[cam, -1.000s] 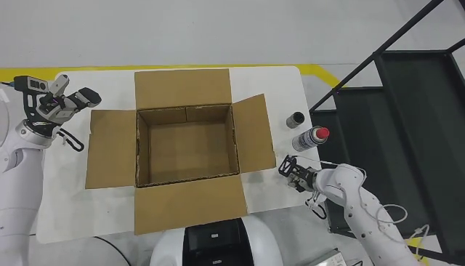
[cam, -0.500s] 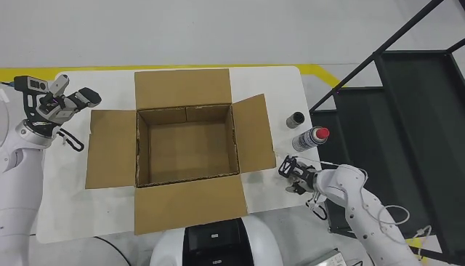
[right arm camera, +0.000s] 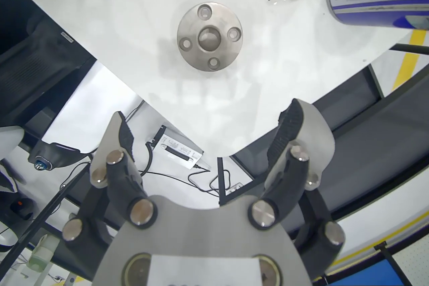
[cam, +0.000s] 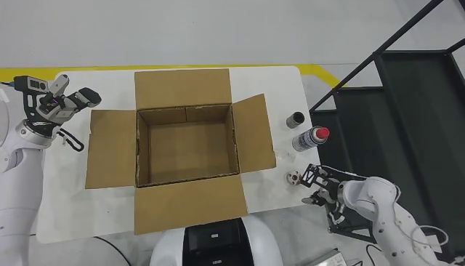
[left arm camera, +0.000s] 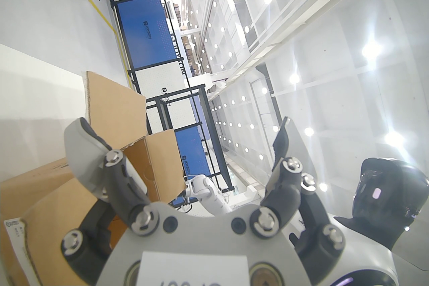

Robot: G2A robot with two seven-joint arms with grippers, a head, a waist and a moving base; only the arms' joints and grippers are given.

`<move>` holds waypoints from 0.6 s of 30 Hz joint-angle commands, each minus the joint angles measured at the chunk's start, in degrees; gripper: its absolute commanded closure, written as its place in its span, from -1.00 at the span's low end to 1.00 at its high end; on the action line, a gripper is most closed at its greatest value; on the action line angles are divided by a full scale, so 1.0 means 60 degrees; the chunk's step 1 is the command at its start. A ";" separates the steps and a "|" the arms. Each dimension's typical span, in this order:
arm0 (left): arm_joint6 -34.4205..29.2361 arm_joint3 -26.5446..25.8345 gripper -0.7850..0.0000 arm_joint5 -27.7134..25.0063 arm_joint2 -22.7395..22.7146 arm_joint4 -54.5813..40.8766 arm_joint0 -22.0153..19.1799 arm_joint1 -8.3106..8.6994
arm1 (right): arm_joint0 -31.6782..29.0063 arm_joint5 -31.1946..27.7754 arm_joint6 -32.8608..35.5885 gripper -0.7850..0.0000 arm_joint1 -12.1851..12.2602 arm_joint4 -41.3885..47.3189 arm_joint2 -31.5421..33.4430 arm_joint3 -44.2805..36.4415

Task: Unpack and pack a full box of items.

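While the box (cam: 187, 152) sits empty with its four flaps spread, you look to be between unpacking and packing.

On the bare table (cam: 276, 84), right of the box in the top view, are a small metal cylinder (cam: 295, 120), a red-capped spray can (cam: 310, 138) standing upright just below it, and a round metal disc (cam: 293, 178) near the lower edge. Your right gripper (cam: 309, 186) hovers just beside the disc, jaws wide apart, holding nothing. Your left gripper (cam: 73, 100), at the frame's left beyond the left flap, is equally open and empty. Everything has yet to go back in, and the right flap lies between items and opening.
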 commanded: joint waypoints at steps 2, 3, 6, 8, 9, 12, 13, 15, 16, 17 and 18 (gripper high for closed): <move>0.0000 0.0000 -1.00 0.0000 0.0000 0.0000 0.0000 0.0000 | 0.0252 -0.0024 -0.0002 -1.00 -0.0010 -0.0027 -0.0327 0.0041; 0.0000 0.0000 -1.00 0.0000 0.0000 0.0000 0.0000 0.0000 | 0.0341 -0.0010 -0.0037 -1.00 -0.0018 0.0019 -0.0443 0.0027; 0.0000 0.0000 -1.00 0.0000 0.0000 0.0000 0.0000 0.0000 | 0.0624 0.0173 0.0000 -1.00 -0.0047 0.0092 -0.0770 -0.0015; 0.0000 0.0000 -1.00 0.0000 0.0000 0.0000 0.0000 0.0000 | 0.0852 0.0386 0.0125 -1.00 -0.0067 0.0038 -0.0996 0.0062; 0.0000 0.0000 -1.00 0.0000 0.0000 0.0000 0.0000 0.0000 | 0.0977 0.0472 0.0154 -1.00 -0.0082 0.0032 -0.1138 0.0130; 0.0000 0.0000 -1.00 0.0000 0.0000 0.0000 0.0000 0.0000 | 0.1312 0.0643 0.0289 -1.00 -0.0111 -0.0041 -0.1470 0.0355; 0.0000 0.0000 -1.00 0.0000 0.0000 0.0000 0.0000 0.0000 | 0.1393 0.0695 0.0321 -1.00 -0.0119 -0.0046 -0.1552 0.0445; 0.0000 0.0000 -1.00 0.0000 0.0000 0.0000 0.0000 0.0000 | 0.1526 0.0782 0.0392 -1.00 -0.0131 -0.0074 -0.1706 0.0614; 0.0000 0.0000 -1.00 0.0000 0.0000 0.0000 0.0000 0.0000 | 0.1582 0.0810 0.0394 -1.00 -0.0136 -0.0065 -0.1769 0.0697; 0.0000 0.0000 -1.00 0.0000 0.0000 0.0000 0.0000 0.0000 | 0.1637 0.0854 0.0394 -1.00 -0.0141 -0.0059 -0.1819 0.0787; 0.0000 0.0000 -1.00 0.0000 0.0000 0.0000 0.0000 0.0000 | 0.1686 0.0901 0.0400 -1.00 -0.0147 -0.0026 -0.1871 0.0885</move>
